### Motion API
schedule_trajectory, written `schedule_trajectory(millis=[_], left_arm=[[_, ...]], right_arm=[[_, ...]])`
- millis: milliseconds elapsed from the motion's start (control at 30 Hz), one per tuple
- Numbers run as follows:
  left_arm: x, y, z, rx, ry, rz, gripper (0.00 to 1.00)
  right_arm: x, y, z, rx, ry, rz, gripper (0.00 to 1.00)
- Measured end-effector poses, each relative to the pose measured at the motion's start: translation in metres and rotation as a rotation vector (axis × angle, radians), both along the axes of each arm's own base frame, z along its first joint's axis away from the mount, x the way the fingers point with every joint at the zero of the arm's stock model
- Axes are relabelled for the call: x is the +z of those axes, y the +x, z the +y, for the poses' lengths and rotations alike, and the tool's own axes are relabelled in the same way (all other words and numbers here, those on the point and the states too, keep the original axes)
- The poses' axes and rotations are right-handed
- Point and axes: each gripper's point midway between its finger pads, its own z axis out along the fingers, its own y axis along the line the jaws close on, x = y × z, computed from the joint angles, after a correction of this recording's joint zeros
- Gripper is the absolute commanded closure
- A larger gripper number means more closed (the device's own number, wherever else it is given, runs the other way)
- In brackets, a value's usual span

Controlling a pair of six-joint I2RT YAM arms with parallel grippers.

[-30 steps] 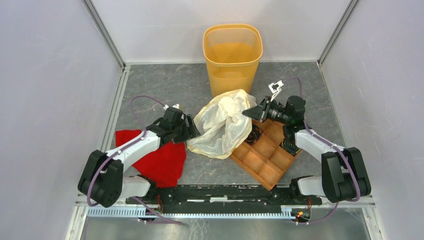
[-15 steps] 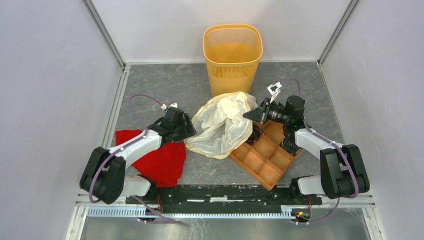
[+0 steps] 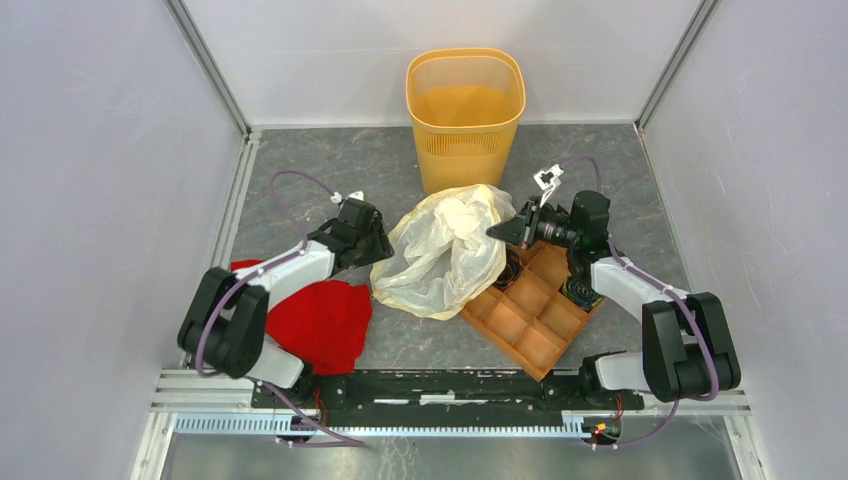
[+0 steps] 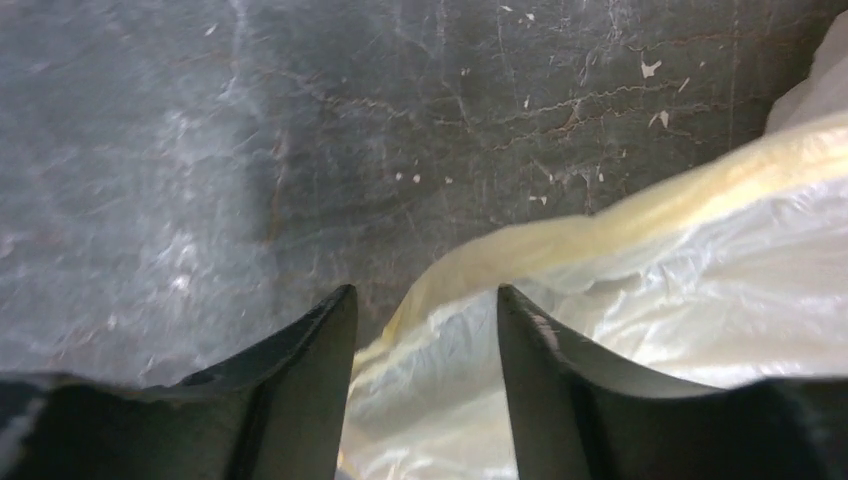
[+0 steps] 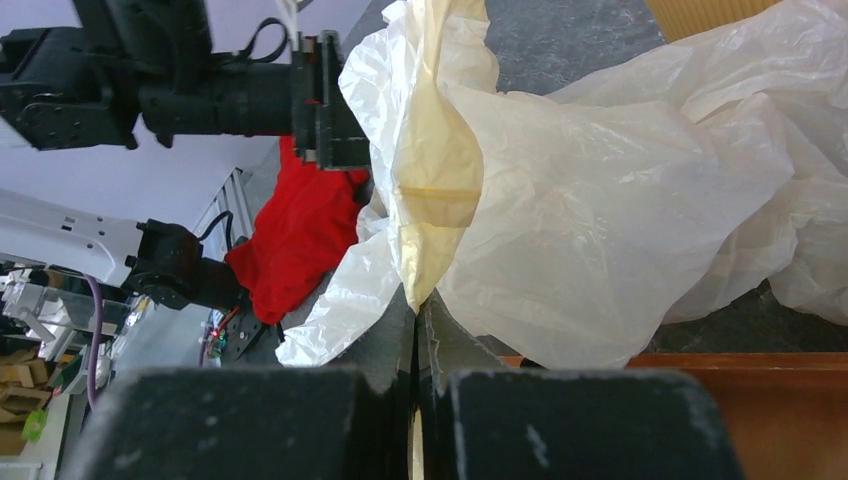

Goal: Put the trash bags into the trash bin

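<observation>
Nearest the arm bases, a red cloth (image 3: 320, 320) lies crumpled on the left side of the grey table (image 3: 330, 175), with part of it tucked under the left arm. On the right there's an orange-brown compartment tray (image 3: 540, 345) sitting at an angle.

A bit further out is the trash bag (image 3: 445, 250), a wrinkly cream-white heap of thin film in the middle of the table, right between the two arms. So it's on the table, not in the bin. Its right side drapes over the tray's near-left corner.

The left gripper (image 4: 425, 300) is low at the bag's left edge. Its jaws are partly open, and in the left wrist view a yellowish fold of film runs into the gap between the two dark fingers (image 4: 310, 390). They aren't pinching it, though, and the fingertips stand clearly apart on either side of it.

The right gripper (image 3: 495, 232) comes in from the other side, above the tray's far corner. Its jaws are squeezed fully together on a fold of the bag. In the right wrist view the film fans up and outward from the closed tips.

Furthest back, the orange-yellow trash bin (image 3: 465, 150) stands upright against the back wall. The bag's far edge comes close to the bin's base, but it's hard to say whether they touch.
</observation>
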Motion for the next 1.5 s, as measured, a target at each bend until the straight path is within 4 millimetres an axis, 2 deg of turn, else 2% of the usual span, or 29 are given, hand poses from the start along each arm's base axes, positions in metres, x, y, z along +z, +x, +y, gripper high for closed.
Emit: schedule_trajectory(millis=[100, 167, 233, 267, 367, 433, 600, 700, 800, 933, 1000, 1067, 1100, 1133, 1167, 1200, 1233, 1267, 1300, 1333, 1367, 1400, 1433, 1467, 1500], left_arm=[[-0.015, 0.006, -0.009, -0.035, -0.004, 0.031, 0.56], [-0.021, 0.003, -0.01, -0.045, -0.009, 0.046, 0.72], [-0.024, -0.002, -0.011, -0.058, -0.018, 0.053, 0.93], [-0.026, -0.004, -0.01, -0.062, -0.017, 0.055, 0.97], [-0.02, -0.009, -0.006, -0.06, -0.015, 0.052, 0.98], [-0.004, -0.012, -0.002, -0.049, -0.019, 0.02, 0.98], [0.068, -0.015, 0.014, 0.057, -0.084, -0.163, 0.98], [0.093, -0.021, 0.025, 0.123, -0.117, -0.225, 0.98], [0.084, -0.026, 0.037, 0.181, -0.104, -0.18, 0.98], [0.047, -0.026, 0.063, 0.263, -0.083, -0.058, 0.98], [0.03, -0.022, 0.079, 0.317, -0.112, 0.022, 0.98], [0.025, -0.019, 0.098, 0.386, -0.159, 0.109, 0.98], [0.034, -0.014, 0.105, 0.411, -0.179, 0.127, 0.98], [0.052, -0.007, 0.112, 0.429, -0.187, 0.121, 0.98], [0.088, 0.007, 0.118, 0.436, -0.198, 0.073, 0.98], [0.137, 0.026, 0.124, 0.433, -0.212, -0.029, 0.98], [0.205, 0.045, 0.128, 0.413, -0.232, -0.192, 0.98], [0.276, 0.053, 0.129, 0.382, -0.257, -0.366, 0.98], [0.342, 0.05, 0.127, 0.339, -0.282, -0.539, 0.98], [0.416, 0.029, 0.123, 0.282, -0.312, -0.75, 0.98], [0.478, -0.007, 0.119, 0.23, -0.333, -0.942, 0.98], [0.525, -0.057, 0.114, 0.177, -0.351, -1.116, 0.98], [0.546, -0.097, 0.111, 0.147, -0.36, -1.224, 0.98], [0.562, -0.148, 0.109, 0.118, -0.366, -1.342, 0.98], [0.569, -0.194, 0.109, 0.105, -0.374, -1.444, 0.98]], right_arm=[[-0.001, 0.0, 0.0, 0.003, -0.004, -0.004, 1.0], [-0.001, -0.001, 0.0, 0.005, -0.008, -0.002, 1.0], [-0.003, -0.003, -0.001, 0.006, -0.017, -0.003, 1.0], [-0.004, -0.003, -0.001, 0.006, -0.023, -0.002, 1.0], [-0.012, -0.005, -0.001, -0.004, -0.072, 0.011, 1.0], [-0.018, -0.003, 0.002, -0.034, -0.137, 0.025, 1.0], [-0.024, -0.003, 0.027, -0.13, -0.321, 0.001, 1.0], [-0.027, -0.011, 0.048, -0.154, -0.384, -0.025, 1.0], [-0.039, -0.01, 0.064, -0.167, -0.424, -0.01, 1.0], [-0.07, 0.007, 0.079, -0.211, -0.499, 0.042, 1.0], [-0.08, 0.021, 0.093, -0.217, -0.539, 0.07, 1.0], [-0.07, 0.044, 0.118, -0.214, -0.561, 0.076, 1.0], [-0.055, 0.054, 0.132, -0.208, -0.548, 0.056, 1.0], [-0.034, 0.061, 0.145, -0.203, -0.532, 0.026, 0.99], [0.002, 0.069, 0.161, -0.202, -0.504, -0.04, 1.0], [0.039, 0.07, 0.175, -0.196, -0.468, -0.119, 1.0], [0.089, 0.065, 0.191, -0.19, -0.413, -0.225, 1.0], [0.145, 0.049, 0.206, -0.177, -0.34, -0.351, 1.0], [0.184, 0.03, 0.213, -0.165, -0.285, -0.443, 1.0], [0.235, -0.006, 0.217, -0.134, -0.201, -0.567, 1.0], [0.272, -0.036, 0.213, -0.112, -0.13, -0.652, 1.0], [0.32, -0.086, 0.202, -0.063, -0.001, -0.773, 1.0], [0.349, -0.117, 0.186, -0.042, 0.092, -0.849, 1.0], [0.369, -0.136, 0.167, -0.047, 0.164, -0.911, 1.0], [0.393, -0.146, 0.136, -0.097, 0.234, -0.974, 0.99]])
